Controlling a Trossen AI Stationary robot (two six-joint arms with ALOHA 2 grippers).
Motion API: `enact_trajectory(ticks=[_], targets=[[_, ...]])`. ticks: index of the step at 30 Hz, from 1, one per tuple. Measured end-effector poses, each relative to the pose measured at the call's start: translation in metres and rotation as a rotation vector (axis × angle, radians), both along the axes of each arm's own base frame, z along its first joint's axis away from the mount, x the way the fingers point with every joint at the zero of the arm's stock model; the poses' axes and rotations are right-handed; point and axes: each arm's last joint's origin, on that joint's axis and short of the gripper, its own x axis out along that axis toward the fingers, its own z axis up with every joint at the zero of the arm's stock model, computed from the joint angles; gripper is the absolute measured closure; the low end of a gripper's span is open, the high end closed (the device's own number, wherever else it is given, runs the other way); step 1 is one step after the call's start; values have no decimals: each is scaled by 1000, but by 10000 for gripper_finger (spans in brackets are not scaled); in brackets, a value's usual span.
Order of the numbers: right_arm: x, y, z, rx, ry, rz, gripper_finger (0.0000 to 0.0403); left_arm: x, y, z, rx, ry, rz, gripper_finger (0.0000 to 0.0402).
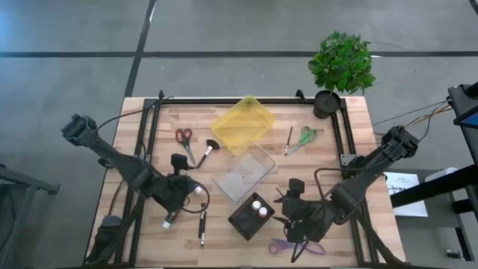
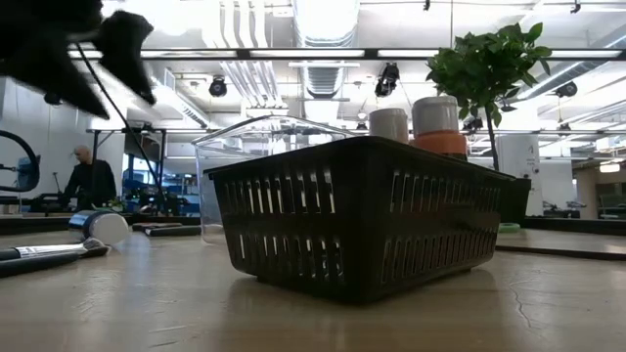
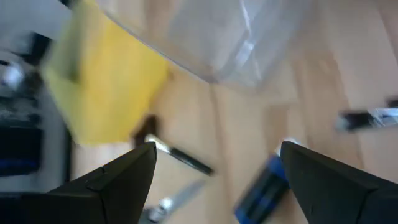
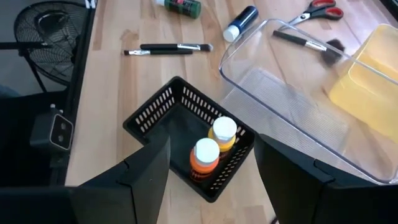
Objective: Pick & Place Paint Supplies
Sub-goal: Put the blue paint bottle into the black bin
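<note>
While both arms hang over the near half of the wooden surface [image 1: 351,119], neither tool holds anything. The left tool [image 3: 214,168] stands spread above the blue bottle [image 3: 264,190], which lies on its side on the boards; this view is blurred, so the bottle's cap is hard to make out. Near it lies a dark brush [image 3: 180,157] with a metal ferrule, just beside the yellow bin [image 3: 102,93]. The right tool [image 4: 211,171] is likewise spread, over the black basket [image 4: 155,112]. Two white-capped bottles [image 4: 214,143] stand upright in the basket, touching each other; the nearer one is orange, the other's body is yellow. The green bottle [image 4: 180,6] lies on its side at the frame edge, partly cut off. Two thin brushes [image 4: 168,48] lie side by side between the green bottle and the basket. Another brush [image 4: 308,43] lies behind the wall of the clear bin [image 4: 280,93]. From above, one more brush [image 1: 289,140] lies beside the green scissors [image 1: 306,136], near the potted plant [image 1: 340,67]. Red scissors [image 1: 184,137] lie left of the yellow bin. Purple scissors [image 1: 287,247] are partly covered by the right arm. In the low view, the basket blocks most of the surface behind it.
</note>
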Motion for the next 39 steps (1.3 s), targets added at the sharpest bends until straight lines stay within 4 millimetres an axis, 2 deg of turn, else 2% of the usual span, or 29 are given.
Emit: enact_trajectory(ticks=[6, 16, 20, 29, 34, 39], targets=[[-1, 0, 2, 9, -3, 5, 170, -8, 10, -30, -49, 143, 24, 53], [-1, 1, 2, 19, 4, 16, 170, -7, 41, -70, -125, 205, 77, 53], [-1, 1, 1, 28, 11, 25, 170, -7, 51, -75, -147, 238, 91, 53], [-1, 1, 1, 26, 12, 27, 170, -2, 54, -77, -194, 216, 54, 58], [-1, 1, 1, 27, 13, 28, 170, 1, 58, -86, -239, 162, 34, 89], [-1, 1, 1, 28, 13, 29, 170, -3, 64, -93, -287, 184, 62, 129]])
